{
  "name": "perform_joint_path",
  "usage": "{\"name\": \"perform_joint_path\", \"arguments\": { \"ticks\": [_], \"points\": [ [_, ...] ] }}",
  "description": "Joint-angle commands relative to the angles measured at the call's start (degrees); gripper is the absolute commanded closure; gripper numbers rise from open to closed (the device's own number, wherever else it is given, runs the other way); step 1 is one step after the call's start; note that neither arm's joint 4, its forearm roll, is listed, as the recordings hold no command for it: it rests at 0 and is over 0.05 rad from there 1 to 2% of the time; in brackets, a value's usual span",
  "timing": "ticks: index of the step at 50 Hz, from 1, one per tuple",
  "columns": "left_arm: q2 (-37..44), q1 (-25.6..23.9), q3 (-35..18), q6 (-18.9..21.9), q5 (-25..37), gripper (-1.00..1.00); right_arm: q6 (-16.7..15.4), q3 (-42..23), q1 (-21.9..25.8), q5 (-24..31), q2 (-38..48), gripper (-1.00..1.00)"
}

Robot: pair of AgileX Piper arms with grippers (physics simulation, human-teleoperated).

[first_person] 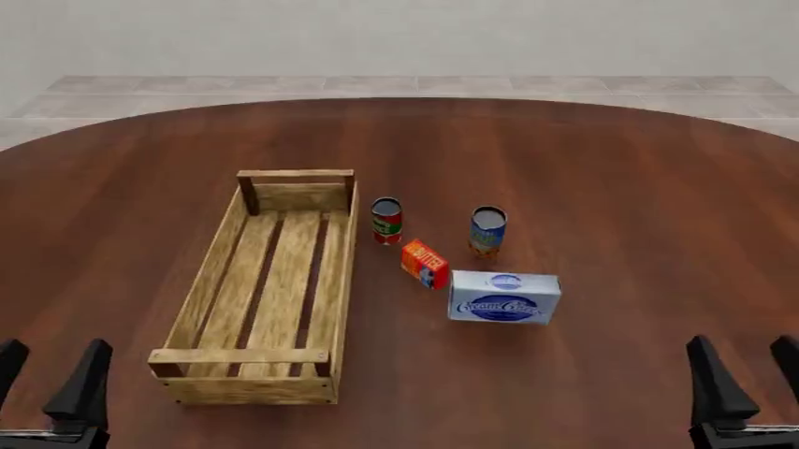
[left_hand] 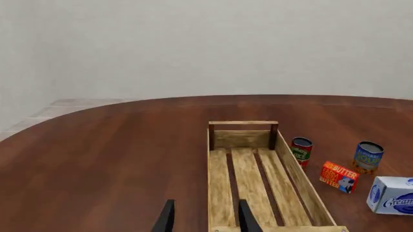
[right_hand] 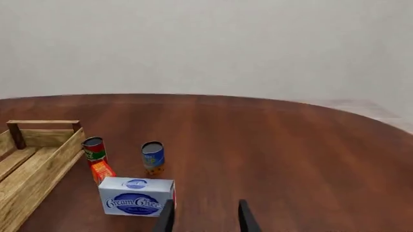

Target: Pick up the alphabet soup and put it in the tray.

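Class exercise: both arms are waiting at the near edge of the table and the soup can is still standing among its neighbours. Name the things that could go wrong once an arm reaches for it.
1. The alphabet soup stands close behind the cream cheese box, so a low reach by the right gripper may push the box.
2. The red-and-green can looks similar and could be grabbed by mistake.
3. The butter box lies between the soup and the tray; a low carry could knock it.

Alphabet soup [first_person: 488, 230] upright on table; slatted tray [first_person: 265, 285] well left
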Motion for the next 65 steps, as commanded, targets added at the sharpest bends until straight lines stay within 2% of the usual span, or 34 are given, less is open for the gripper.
{"name": "perform_joint_path", "arguments": {
  "ticks": [1, 6, 7, 10, 12, 13, 14, 15, 17, 19, 21, 27, 30, 32, 34, 36, 48, 51, 57, 61, 62, 65],
  "points": [
    [0.26, 0.00, -0.15, 0.00, -0.07, -1.00, -0.08, 0.36, 0.88, -3.20, 4.06, -1.00],
    [0.26, 0.00, -0.15, 0.00, -0.07, -1.00, 0.10, 0.43, 1.76, -4.35, 5.56, -1.00],
    [0.26, 0.00, -0.15, 0.00, -0.07, -1.00, 1.34, 0.43, 2.02, -5.58, 7.86, -1.00],
    [0.26, 0.00, -0.15, 0.00, -0.07, -1.00, 0.07, 0.36, 2.13, -8.19, 10.93, -1.00],
    [0.26, 0.00, -0.15, 0.00, -0.07, -1.00, 0.51, -0.47, 2.70, -10.41, 14.54, -1.00],
    [0.26, 0.00, -0.15, 0.00, -0.07, -1.00, -0.86, -0.84, 3.58, -11.52, 16.47, -1.00],
    [0.26, 0.00, -0.15, 0.00, -0.07, -1.00, -0.44, -1.48, 4.04, -12.57, 18.62, -1.00],
    [0.26, 0.00, -0.15, 0.00, -0.07, -1.00, 1.34, -2.15, 4.76, -13.29, 20.63, -1.00],
    [0.26, 0.00, -0.15, 0.00, -0.07, -1.00, -0.37, -4.67, 4.78, -13.62, 23.23, -1.00],
    [0.26, 0.00, -0.15, 0.00, -0.07, -1.00, 0.18, -6.32, 5.55, -13.32, 24.17, -1.00],
    [0.26, 0.00, -0.15, 0.00, -0.07, -1.00, -2.91, -7.70, 6.73, -15.31, 26.99, -1.00],
    [0.26, 0.00, -0.15, 0.00, -0.07, -1.00, -4.98, -9.66, 7.00, -18.92, 34.05, -1.00],
    [0.26, 0.00, -0.15, 0.00, -0.07, -1.00, -4.50, -10.44, 6.92, -20.29, 36.56, -1.00],
    [0.26, 0.00, -0.15, 0.00, -0.07, -1.00, -4.62, -11.42, 6.91, -20.03, 37.35, -1.00],
    [0.26, 0.00, -0.15, 0.00, -0.07, -1.00, -2.72, -13.15, 6.28, -19.80, 40.85, -1.00],
    [0.26, 0.00, -0.15, 0.00, -0.07, -1.00, -4.26, -13.61, 7.45, -19.48, 40.70, -1.00],
    [0.26, 0.00, -0.15, 0.00, -0.07, -1.00, -4.82, -21.14, 9.33, -17.60, 48.31, -1.00],
    [0.26, 0.00, -0.15, 0.00, -0.07, -1.00, -3.02, -24.60, 9.78, -15.93, 51.91, -1.00],
    [0.26, 0.00, -0.15, 0.00, -0.07, -1.00, -2.29, -29.39, 11.18, -13.36, 56.36, -1.00],
    [0.26, 0.00, -0.15, 0.00, -0.07, -1.00, -2.65, -32.40, 12.67, -10.63, 58.45, -1.00],
    [0.26, 0.00, -0.15, 0.00, -0.07, -1.00, -3.92, -32.93, 13.15, -10.11, 58.89, -1.00],
    [0.26, 0.00, -0.15, 0.00, -0.07, -1.00, -3.63, -35.65, 13.17, -8.63, 60.92, -1.00]
  ]
}}
